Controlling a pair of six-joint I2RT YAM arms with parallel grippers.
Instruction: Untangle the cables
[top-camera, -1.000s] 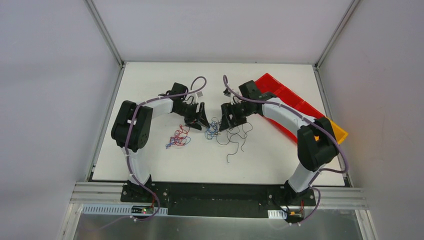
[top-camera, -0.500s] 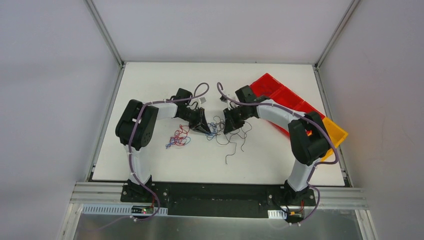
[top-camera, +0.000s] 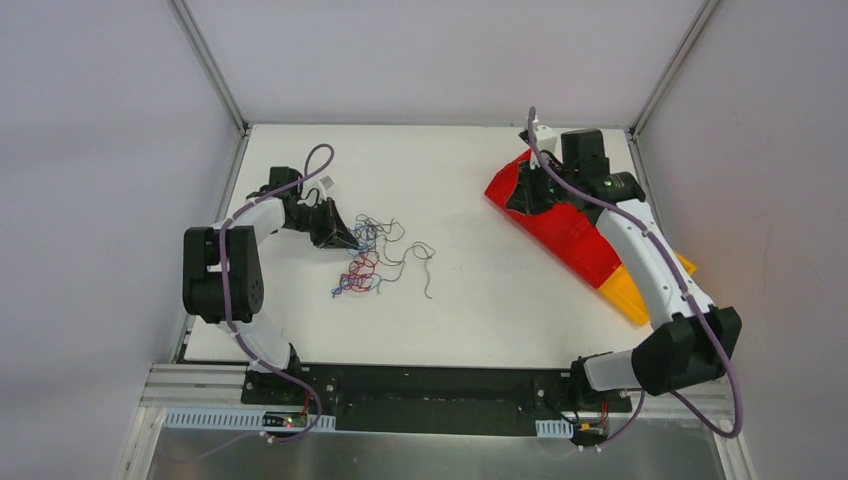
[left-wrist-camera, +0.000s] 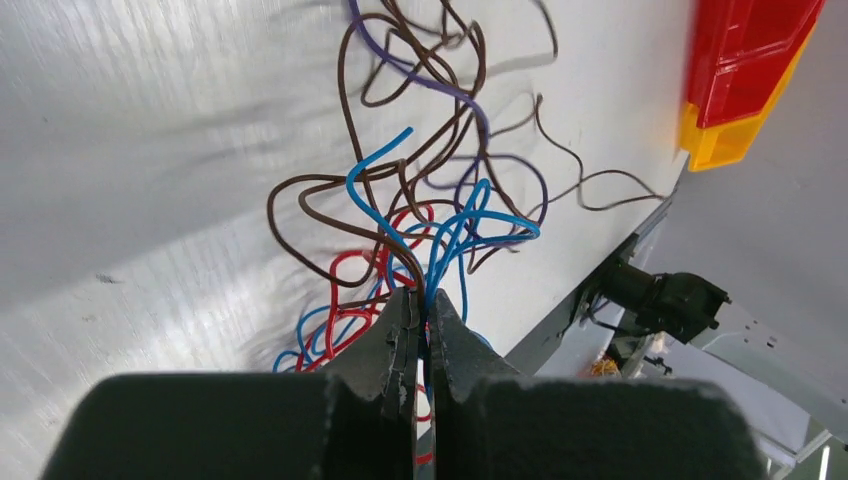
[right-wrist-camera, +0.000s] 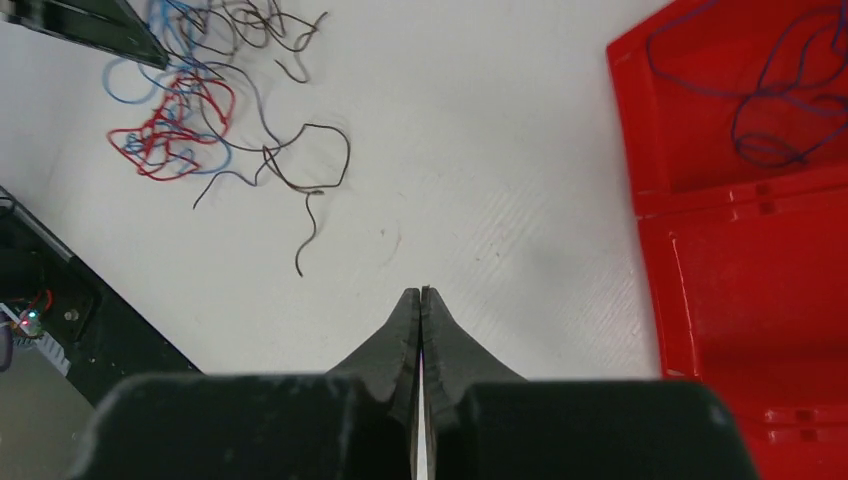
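The cables (top-camera: 378, 252) lie as a loose tangle of thin red, blue and dark strands left of the table's middle. My left gripper (top-camera: 353, 242) is at the tangle's left edge, shut on blue and brown strands. In the left wrist view those strands run straight up out of the gripper (left-wrist-camera: 421, 300) into the cables (left-wrist-camera: 420, 200). My right gripper (top-camera: 514, 198) is far off at the red bin's near-left corner. In the right wrist view it (right-wrist-camera: 421, 292) is shut above bare table, nothing visible between its tips, with the cables (right-wrist-camera: 200, 110) at the upper left.
A red bin (top-camera: 560, 232) with a yellow bin (top-camera: 636, 296) under it lies slanted along the right side. One dark blue wire (right-wrist-camera: 782, 98) lies inside the red bin (right-wrist-camera: 740, 260). A single dark strand (top-camera: 429, 272) trails right of the tangle.
Both grippers went from open to shut. The left arm pulled back to the left, dragging part of the tangle with it. The right arm swung away to the red bin at the back right.
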